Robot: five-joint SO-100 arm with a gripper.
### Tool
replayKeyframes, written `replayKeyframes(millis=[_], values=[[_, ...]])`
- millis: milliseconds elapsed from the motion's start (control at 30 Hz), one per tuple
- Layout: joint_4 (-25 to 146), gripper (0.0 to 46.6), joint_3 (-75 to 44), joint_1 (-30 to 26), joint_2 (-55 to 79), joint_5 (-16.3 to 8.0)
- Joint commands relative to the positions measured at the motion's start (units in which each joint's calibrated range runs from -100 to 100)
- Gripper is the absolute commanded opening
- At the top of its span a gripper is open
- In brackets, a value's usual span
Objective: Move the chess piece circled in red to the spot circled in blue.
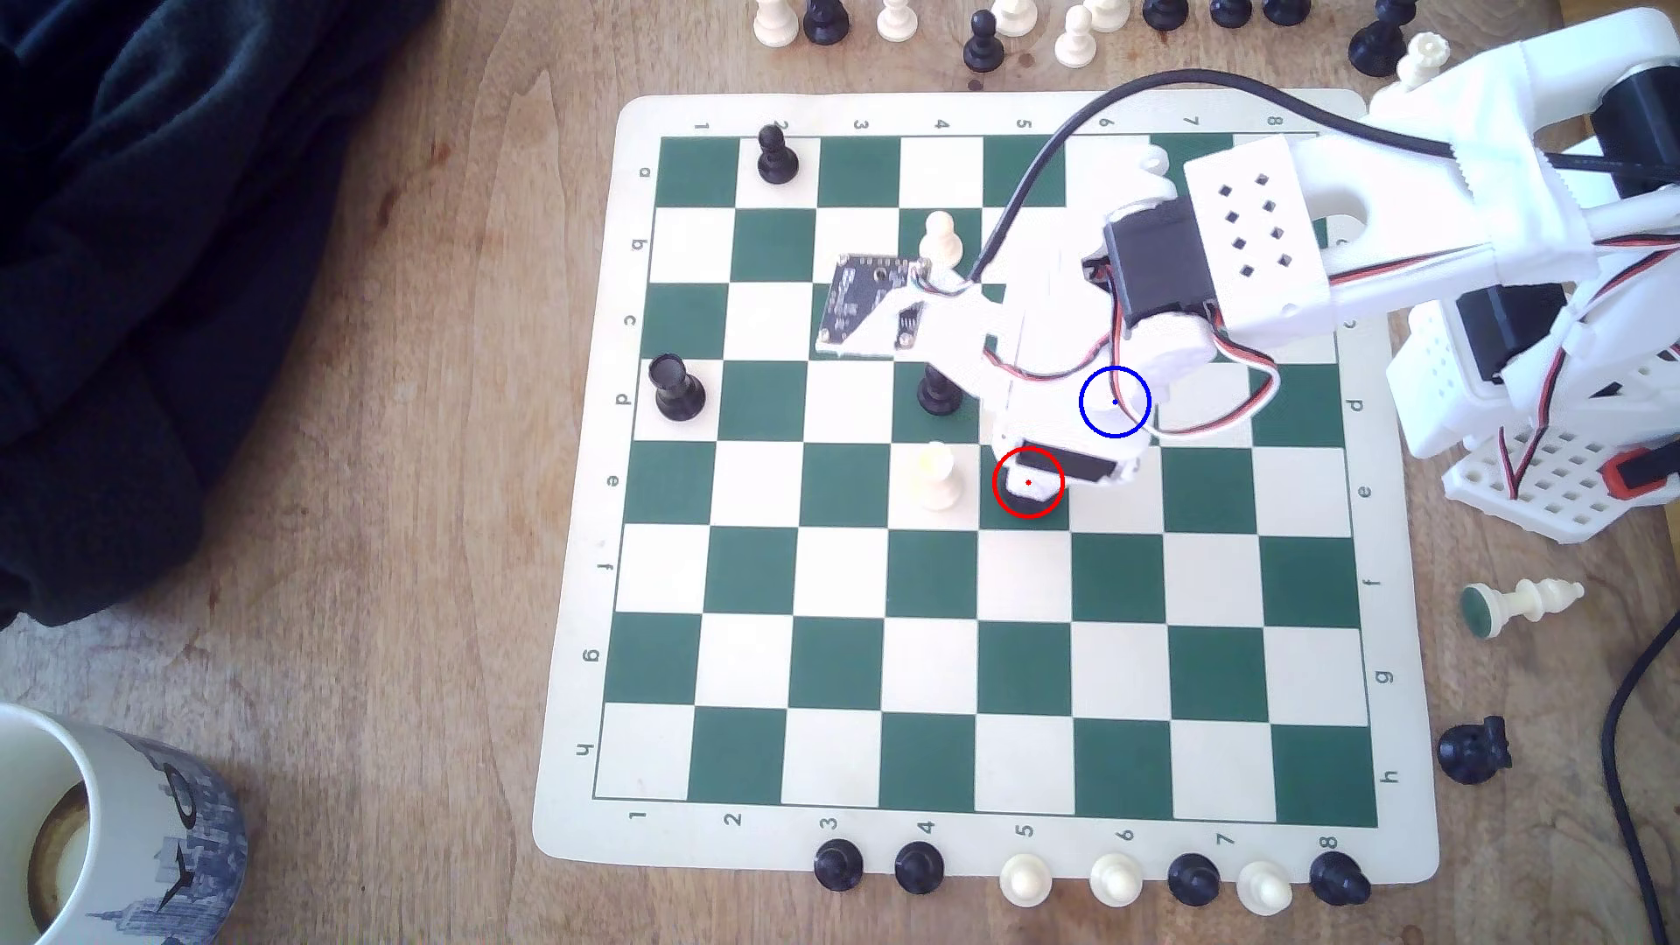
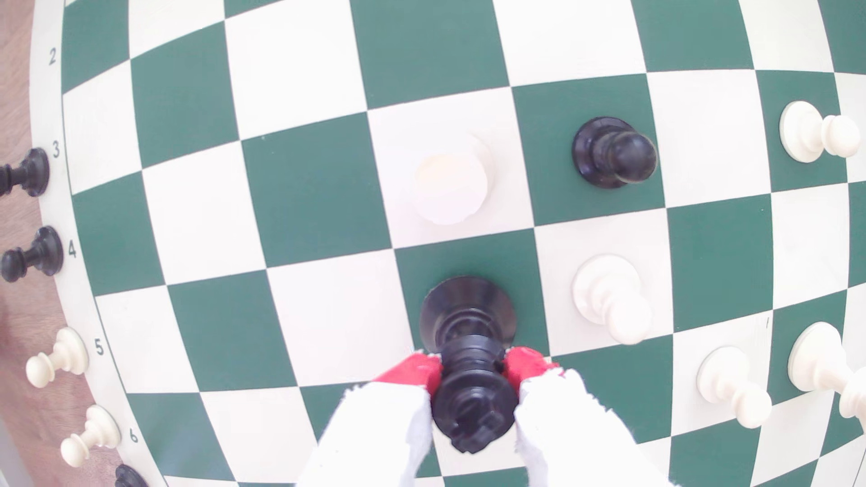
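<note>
Wrist view, nearest the lens: we see the gripper [image 2: 473, 374], two white fingers with red pads [image 2: 412, 372], closed against the upper body of the tall black chess piece with a wide round base [image 2: 468, 346]. Both pads touch it, one on each side, just below its ringed head. Its base sits on a dark green square of the green-and-cream vinyl chess board [image 2: 300, 196]; we cannot tell whether the base rests on the square or is lifted off it.

Further out in the same view: a cream pawn [image 2: 609, 299] on the adjoining cream square, a cream flat-topped piece [image 2: 452, 182] on the next cream square beyond, and a short black pawn with a ball head [image 2: 611, 152] on a green square past that.

Exterior view: the grip itself is hidden here. The gripper [image 1: 1032, 486] sits just right of frame centre inside the red ring, with only a dark sliver of the black piece [image 1: 1025, 502] showing beneath the white plastic. The blue-ringed spot [image 1: 1115, 402] lies just up and to the right of the red ring, diagonally adjacent, and the arm's white body and red-black wires cover the square under it. In the far upper left of the board [image 1: 1000, 691] stands another black pawn [image 1: 775, 154]; a black rook with a flat ringed top [image 1: 675, 386] stands at mid-left.
</note>
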Motion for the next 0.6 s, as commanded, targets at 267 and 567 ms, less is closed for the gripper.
replayKeyframes(millis=[267, 567], values=[[4.6, 0.2, -1.8, -1.2, -11.8, -0.2], [6.5, 0.2, 5.0, 1.8, -18.0, 0.7]])
